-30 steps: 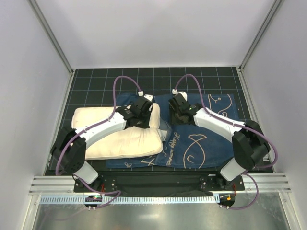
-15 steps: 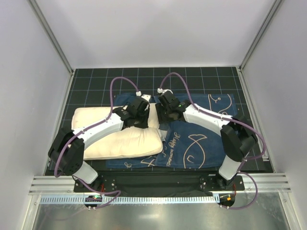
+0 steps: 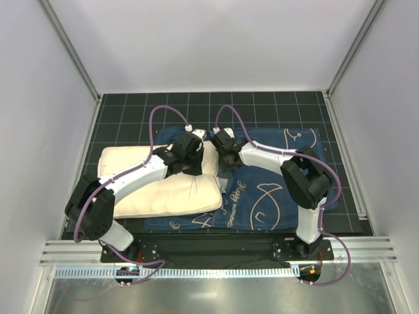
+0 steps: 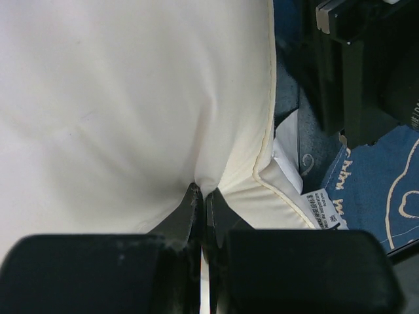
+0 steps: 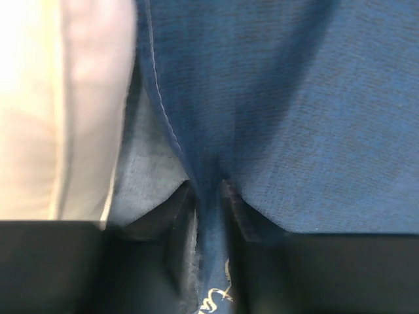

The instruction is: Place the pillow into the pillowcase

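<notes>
The cream-white pillow (image 3: 163,193) lies on the left half of the mat, its right edge over the navy-blue pillowcase (image 3: 275,196), which is spread flat to the right. My left gripper (image 3: 196,152) is shut on a pinch of pillow fabric (image 4: 131,98) near its right edge, close to the white tag (image 4: 324,209). My right gripper (image 3: 221,145) is closing on a fold of the pillowcase (image 5: 275,98) at its left open edge, right beside the pillow (image 5: 46,98). The two grippers sit close together.
A black gridded mat (image 3: 131,111) covers the table. White walls close in the left, back and right. A metal rail (image 3: 196,252) runs along the near edge by the arm bases.
My right gripper has moved left along the pillowcase toward the pillow's right edge, and its arm has folded in. My left gripper has stayed on the pillow.
</notes>
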Available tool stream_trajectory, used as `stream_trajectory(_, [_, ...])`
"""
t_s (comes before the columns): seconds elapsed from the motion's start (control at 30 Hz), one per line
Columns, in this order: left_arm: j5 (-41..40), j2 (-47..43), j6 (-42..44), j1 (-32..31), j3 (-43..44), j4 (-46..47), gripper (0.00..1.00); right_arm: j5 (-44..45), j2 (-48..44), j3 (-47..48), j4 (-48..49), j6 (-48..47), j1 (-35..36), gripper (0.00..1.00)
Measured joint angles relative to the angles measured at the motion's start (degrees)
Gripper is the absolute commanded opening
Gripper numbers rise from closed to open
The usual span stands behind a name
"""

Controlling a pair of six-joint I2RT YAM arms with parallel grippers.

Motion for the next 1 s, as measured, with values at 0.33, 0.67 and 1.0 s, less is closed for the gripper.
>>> stream_trajectory(0.33, [0.5,0.0,0.3,0.1,0.1,-0.2,0.0,1.2,0.0,4.7,-1.2,1.4,-0.9,0.08])
stream_trajectory(0.67, [1.1,0.4,1.0,0.2,0.6,-0.5,0.0,-1.1,0.0,17.5,-7.4,5.6,-3.5,0.06])
stream_trajectory(1.0, [1.5,2.1,2.4,-0.5,2.3,-2.1,0.0,-2.8,-0.1,18.8,-9.0,7.5,-3.0,0.04])
